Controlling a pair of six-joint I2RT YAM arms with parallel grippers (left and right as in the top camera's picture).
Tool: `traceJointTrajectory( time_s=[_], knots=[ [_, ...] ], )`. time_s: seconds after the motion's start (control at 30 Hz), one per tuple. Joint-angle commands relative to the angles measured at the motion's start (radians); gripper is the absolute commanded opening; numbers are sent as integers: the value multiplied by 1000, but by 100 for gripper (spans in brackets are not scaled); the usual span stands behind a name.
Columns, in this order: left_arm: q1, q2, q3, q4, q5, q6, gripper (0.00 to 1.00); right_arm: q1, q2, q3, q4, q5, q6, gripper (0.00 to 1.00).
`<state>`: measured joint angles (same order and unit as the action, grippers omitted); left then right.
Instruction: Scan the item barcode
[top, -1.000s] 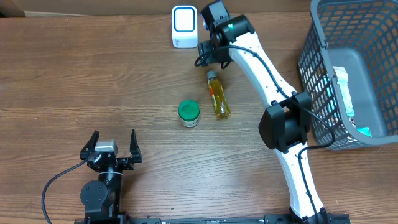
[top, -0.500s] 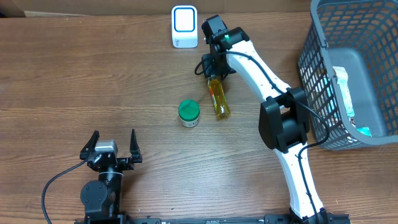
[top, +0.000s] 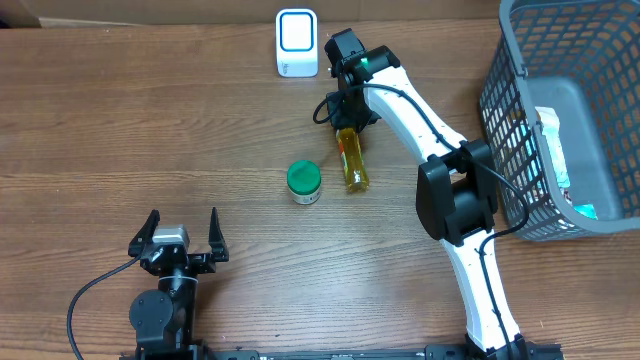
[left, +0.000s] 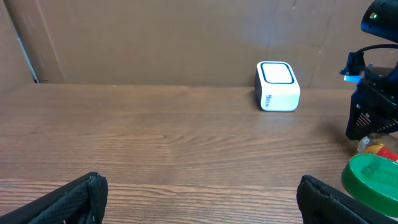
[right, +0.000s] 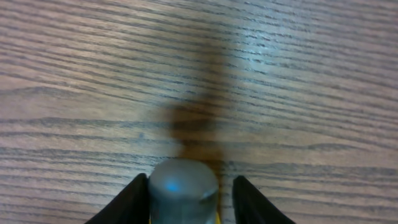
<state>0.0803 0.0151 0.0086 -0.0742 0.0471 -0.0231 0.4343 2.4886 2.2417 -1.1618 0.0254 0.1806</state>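
The item is a small bottle of yellow liquid (top: 352, 162) lying on the wooden table, its grey cap (right: 183, 190) pointing toward the white scanner (top: 297, 43). My right gripper (top: 345, 118) is down over the cap end. Its jaws straddle the cap (right: 189, 196): the left finger (right: 134, 202) touches it, while a narrow gap shows at the right finger (right: 252, 202). No barcode shows in any view. My left gripper (top: 182, 235) rests wide open near the table's front edge with nothing between its fingers (left: 201, 199).
A green-lidded jar (top: 304, 182) stands just left of the bottle, also in the left wrist view (left: 373, 177). A grey mesh basket (top: 520, 120) holding packets stands at the right edge. The scanner (left: 277, 86) stands at the back centre.
My right gripper came down from beside the scanner onto the bottle's cap end and its jaws narrowed round the cap. The bottle shifted slightly. The left arm has not moved.
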Motion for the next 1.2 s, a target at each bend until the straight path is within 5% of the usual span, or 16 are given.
traceJointTrajectory(
  time_s=[0.0, 0.23, 0.8, 1.17],
  knots=[
    [5, -10, -4, -1, -5, 1, 99, 4, -1, -3, 0, -5, -1, 33],
    [5, -10, -4, -1, -5, 1, 99, 3, -19, 46, -23, -5, -1, 18],
    [5, -10, -4, -1, -5, 1, 100, 4, -300, 144, -245, -5, 83, 13],
    [5, -10, -4, -1, -5, 1, 100, 9, -323, 133, -363, -5, 109, 13]
  ],
)
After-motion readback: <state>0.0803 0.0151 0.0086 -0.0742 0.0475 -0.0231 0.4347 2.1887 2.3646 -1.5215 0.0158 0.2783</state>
